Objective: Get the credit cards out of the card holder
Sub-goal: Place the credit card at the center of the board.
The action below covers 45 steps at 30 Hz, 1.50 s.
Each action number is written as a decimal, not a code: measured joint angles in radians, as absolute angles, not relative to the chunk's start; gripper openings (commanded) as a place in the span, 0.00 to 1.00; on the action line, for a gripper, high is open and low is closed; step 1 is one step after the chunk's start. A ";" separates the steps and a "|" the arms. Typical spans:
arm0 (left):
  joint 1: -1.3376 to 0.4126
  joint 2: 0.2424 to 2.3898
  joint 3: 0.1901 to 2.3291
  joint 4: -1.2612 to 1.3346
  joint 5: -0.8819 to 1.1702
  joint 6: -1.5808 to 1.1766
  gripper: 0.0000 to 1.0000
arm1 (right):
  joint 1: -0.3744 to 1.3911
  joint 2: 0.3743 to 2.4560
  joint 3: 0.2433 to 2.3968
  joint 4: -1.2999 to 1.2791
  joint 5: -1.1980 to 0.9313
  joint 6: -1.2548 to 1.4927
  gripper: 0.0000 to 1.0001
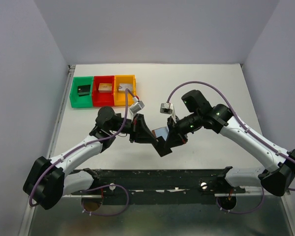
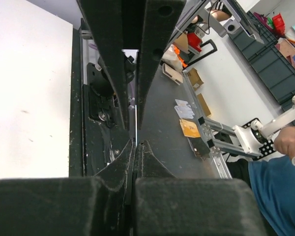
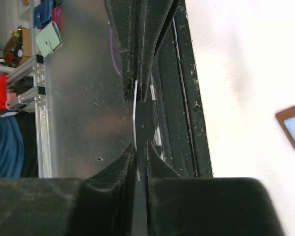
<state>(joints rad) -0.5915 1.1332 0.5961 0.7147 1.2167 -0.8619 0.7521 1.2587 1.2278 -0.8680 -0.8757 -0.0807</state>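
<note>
My two grippers meet tip to tip over the middle of the table. The left gripper is shut on a thin credit card seen edge-on. The right gripper is opening to let go of the same thin piece from the other side; its pale edge shows with a dark flat card beside it. The card holder, brown-rimmed with pale blue-grey lining, lies open just behind the fingertips. One corner of it shows in the right wrist view. I cannot tell how many cards are pinched.
A green bin, a red bin and an orange bin stand in a row at the back left, each with a block inside. A black rail runs along the table's near edge.
</note>
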 measured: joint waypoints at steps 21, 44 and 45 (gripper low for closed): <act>-0.030 1.016 0.351 0.321 0.675 -0.982 0.00 | 0.738 0.974 0.957 -0.507 -0.189 0.175 0.52; 0.093 1.211 0.353 0.264 0.344 -0.963 0.00 | 0.738 1.039 0.874 -0.380 -0.245 0.280 0.52; 0.093 1.222 0.353 0.273 0.344 -0.967 0.00 | 0.738 1.042 0.874 -0.379 -0.246 0.280 0.52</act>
<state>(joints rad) 0.0925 1.2224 0.3531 0.2733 0.3439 -0.9672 0.7376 1.0420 0.8738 -0.3790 -0.2462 0.2802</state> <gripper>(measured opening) 0.030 0.516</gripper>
